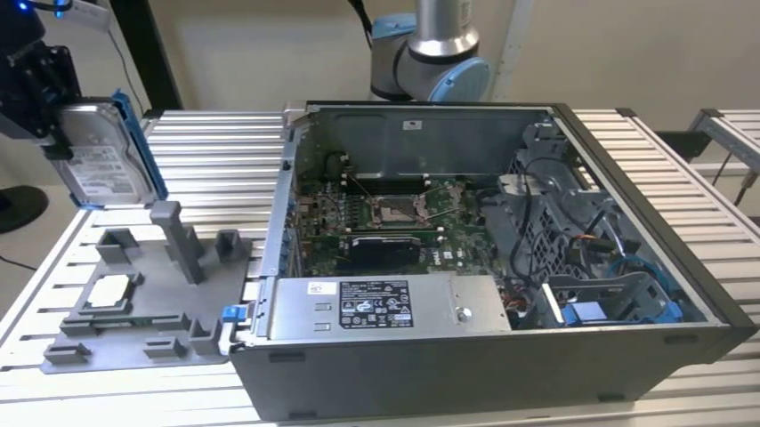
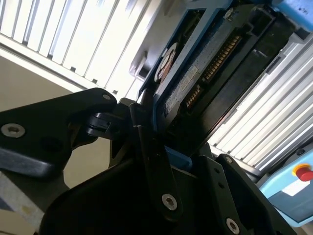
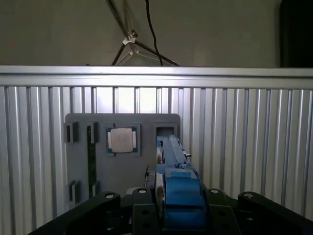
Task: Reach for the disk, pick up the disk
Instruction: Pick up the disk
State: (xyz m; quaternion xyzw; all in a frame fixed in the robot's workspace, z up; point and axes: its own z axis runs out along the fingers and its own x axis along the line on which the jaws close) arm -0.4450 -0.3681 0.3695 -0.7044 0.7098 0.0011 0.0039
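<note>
Black gripper (image 1: 55,108) is pinching the disk (image 1: 107,165) by one edge, holding it upright. The disk is hanging clear above the grey tray (image 1: 141,313), near the open computer case (image 1: 475,378)

Blue-railed disk (image 1: 105,167), upright, apparently aloft

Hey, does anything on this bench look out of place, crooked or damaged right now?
Nothing looks damaged or spilled. The disk hangs on edge, slightly tilted, clamped in the gripper above the grey fixture at the exterior view's left, not resting in it. The computer case lies open with its board exposed.
</note>
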